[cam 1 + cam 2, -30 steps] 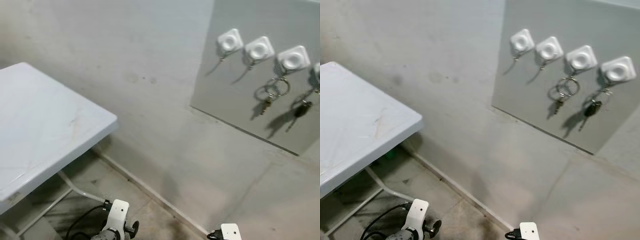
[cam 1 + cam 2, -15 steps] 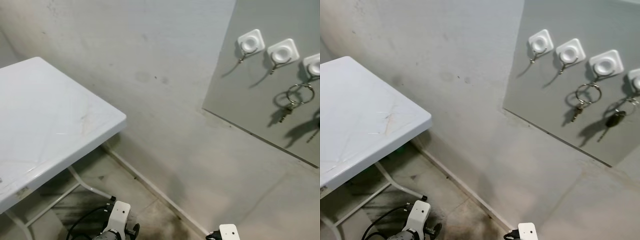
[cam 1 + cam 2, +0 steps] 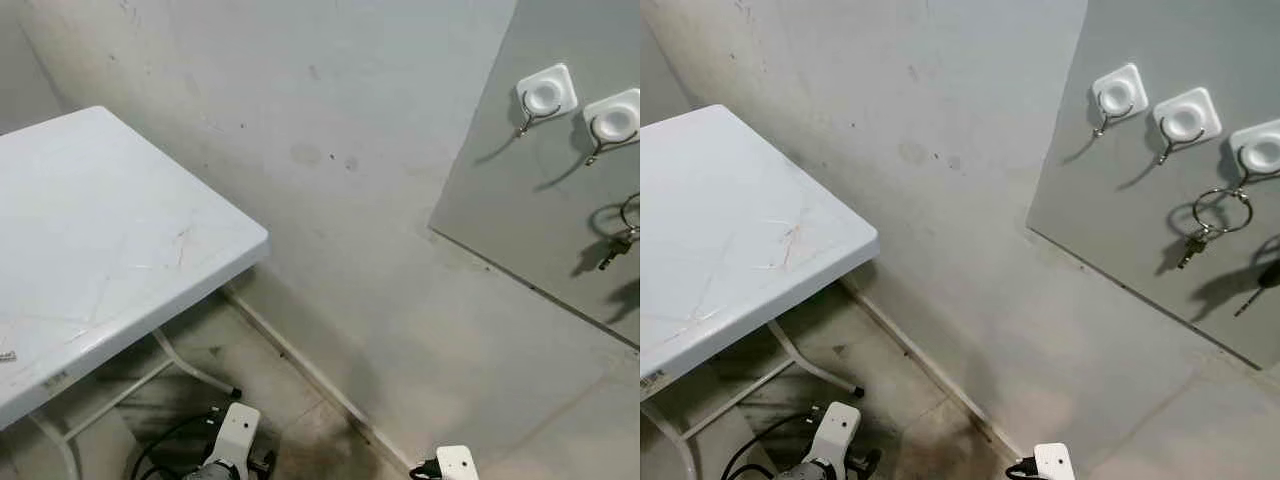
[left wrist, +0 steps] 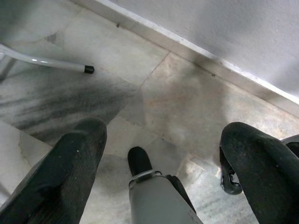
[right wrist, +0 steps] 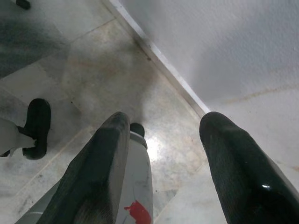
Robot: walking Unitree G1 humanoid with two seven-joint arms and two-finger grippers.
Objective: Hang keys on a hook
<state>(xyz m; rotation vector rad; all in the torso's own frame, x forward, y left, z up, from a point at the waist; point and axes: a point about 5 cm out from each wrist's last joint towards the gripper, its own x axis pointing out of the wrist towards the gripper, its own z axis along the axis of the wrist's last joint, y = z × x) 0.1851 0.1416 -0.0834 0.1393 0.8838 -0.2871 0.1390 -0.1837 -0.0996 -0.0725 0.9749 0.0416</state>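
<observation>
A grey board (image 3: 1140,200) leans on the wall at the right and carries a row of white hooks (image 3: 1119,94). The two leftmost hooks are bare. From the third hook (image 3: 1260,150) hangs a key ring with a small key (image 3: 1215,215). A dark key (image 3: 1265,275) hangs at the picture's right edge. Both arms hang low over the floor. My left gripper (image 4: 163,133) is open with nothing in it. My right gripper (image 5: 166,122) is open too, close to the skirting of the wall.
A white folding table (image 3: 720,230) stands at the left on thin metal legs (image 3: 810,365). A small metal object (image 3: 6,355) lies at its left edge, cut off by the picture. The stone floor (image 4: 154,88) meets the wall at a pale skirting (image 3: 930,370).
The whole picture has shifted: the camera has turned left, so the board has slid toward the right edge and more of the table shows. Nothing itself moved.
</observation>
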